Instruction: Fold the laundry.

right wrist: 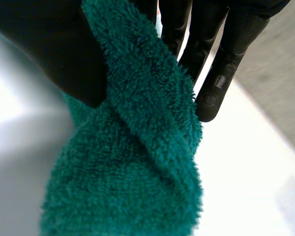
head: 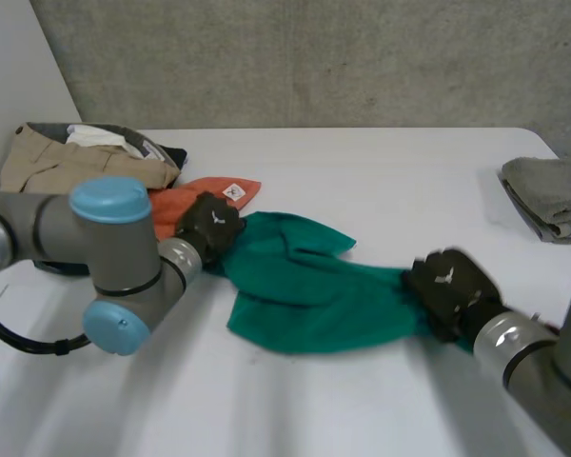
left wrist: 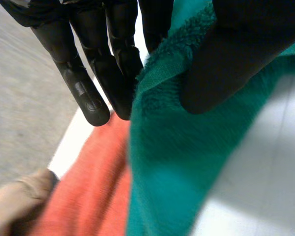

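Observation:
A green towel (head: 305,286) lies crumpled across the middle of the white table (head: 381,181). My left hand (head: 207,227) is at the towel's left end, and in the left wrist view the towel (left wrist: 167,162) is pinched between its straight fingers (left wrist: 88,93) and thumb (left wrist: 226,64). My right hand (head: 449,290) holds the towel's right end. In the right wrist view the towel (right wrist: 132,162) is squeezed between thumb (right wrist: 49,54) and fingers (right wrist: 221,73).
An orange cloth (head: 195,197) lies just behind the left hand, partly under the towel. Beige trousers and other clothes (head: 76,157) are piled at the far left. A folded grey towel (head: 552,195) sits at the right edge.

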Motion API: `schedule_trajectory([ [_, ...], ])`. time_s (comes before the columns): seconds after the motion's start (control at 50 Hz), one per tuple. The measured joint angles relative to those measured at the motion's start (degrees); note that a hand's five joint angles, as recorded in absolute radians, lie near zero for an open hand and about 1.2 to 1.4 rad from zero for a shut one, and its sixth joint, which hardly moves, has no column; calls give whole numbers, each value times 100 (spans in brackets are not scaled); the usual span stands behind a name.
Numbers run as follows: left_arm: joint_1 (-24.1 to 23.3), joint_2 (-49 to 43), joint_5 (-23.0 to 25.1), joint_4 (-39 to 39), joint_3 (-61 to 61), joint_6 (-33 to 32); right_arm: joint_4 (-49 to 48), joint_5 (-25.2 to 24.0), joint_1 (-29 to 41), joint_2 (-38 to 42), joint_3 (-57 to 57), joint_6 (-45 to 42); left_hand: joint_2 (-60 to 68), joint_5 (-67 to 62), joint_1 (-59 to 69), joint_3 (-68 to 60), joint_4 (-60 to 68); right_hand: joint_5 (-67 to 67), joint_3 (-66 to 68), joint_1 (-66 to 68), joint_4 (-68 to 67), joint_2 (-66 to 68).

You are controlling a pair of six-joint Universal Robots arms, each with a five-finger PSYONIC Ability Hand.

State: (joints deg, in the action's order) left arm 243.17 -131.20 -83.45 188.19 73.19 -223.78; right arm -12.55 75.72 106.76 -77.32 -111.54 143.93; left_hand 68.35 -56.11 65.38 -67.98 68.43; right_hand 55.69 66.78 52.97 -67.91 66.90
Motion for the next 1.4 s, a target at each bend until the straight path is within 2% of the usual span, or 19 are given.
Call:
schedule_trajectory([
  [0.16,-354,1888,-140,56,1169,720,843,-38,-293,-958,651,-8,7,0,0,-9,21,0,0,110,-4,0],
  [0.3,-496,3196,-112,67,2021,1060,2007,-489,-634,-1185,1689,-13,13,0,0,-9,22,0,76,110,-11,0],
  [0.38,-641,3508,-87,64,2296,1277,2499,-760,-817,-859,2425,-18,14,0,0,-10,22,0,76,110,-11,0],
  [0.44,-839,3511,-71,64,2410,1448,2714,-865,-909,-215,3126,-39,15,0,0,-15,22,0,76,166,-11,0],
  [0.5,-1073,3102,-79,69,2337,1550,2629,-865,-866,802,4012,-51,20,0,0,-27,22,1,76,166,-11,0],
  [0.54,-1128,2915,-90,70,2265,1563,2510,-849,-819,1108,4240,-51,20,0,0,-27,22,1,76,166,-11,0],
  [0.58,-1189,2585,-115,67,2096,1569,2218,-823,-726,1464,4432,-44,21,0,0,-27,22,-1447,-1424,-1402,1483,-1518],
  [0.62,-1227,2219,-163,67,1858,1566,1499,-721,-512,1922,4536,-10,21,0,0,-27,23,-3280,-3397,-3169,3328,-3536],
  [0.64,-1233,2106,-188,64,1774,1564,1357,-687,-469,1981,4524,1,21,0,0,-27,23,-4484,-4532,-3897,4598,-4728],
  [0.68,-1235,1866,-293,62,1551,1555,803,-464,-297,2114,4388,80,21,0,0,-27,23,-5094,-5287,-4168,5359,-5333],
  [0.74,-1224,1754,-418,61,1407,1547,568,-253,-220,2073,4236,177,21,0,0,-27,23,-5198,-5475,-4182,5462,-5448],
  [0.76,-1202,1711,-570,63,1303,1540,417,84,-158,1848,3958,372,21,0,0,-27,23,-5196,-5488,-4182,5462,-5451],
  [0.8,-1183,1708,-690,63,1249,1535,437,310,-135,1592,3711,533,21,0,0,-27,23,-5196,-5489,-4182,5462,-5451],
  [0.9,-1111,1845,-940,64,1202,1529,1134,715,-155,642,2867,988,21,0,0,-27,23,-5196,-5488,-4182,5462,-5451],
  [1.04,-1022,2143,-960,75,1253,1532,2522,558,-64,-369,1664,1667,21,0,0,-27,23,-5197,-5480,-4182,5462,-5450],
  [1.14,-992,2206,-938,77,1259,1530,2652,285,122,-669,1122,2050,21,0,0,-27,23,-5091,-5320,-4084,5376,-5296],
  [1.16,-979,2217,-928,78,1250,1527,2479,95,307,-792,752,2295,21,0,0,-27,24,-4919,-5044,-3908,5171,-5049],
  [1.3,-970,2182,-919,85,1198,1523,1156,174,917,-314,204,2458,21,0,0,-27,24,-4501,-4562,-3513,4691,-4722],
  [1.4,-932,2179,-923,87,1178,1526,370,813,1448,486,305,2307,21,0,0,-27,24,-4220,-4239,-3210,4364,-4417],
])
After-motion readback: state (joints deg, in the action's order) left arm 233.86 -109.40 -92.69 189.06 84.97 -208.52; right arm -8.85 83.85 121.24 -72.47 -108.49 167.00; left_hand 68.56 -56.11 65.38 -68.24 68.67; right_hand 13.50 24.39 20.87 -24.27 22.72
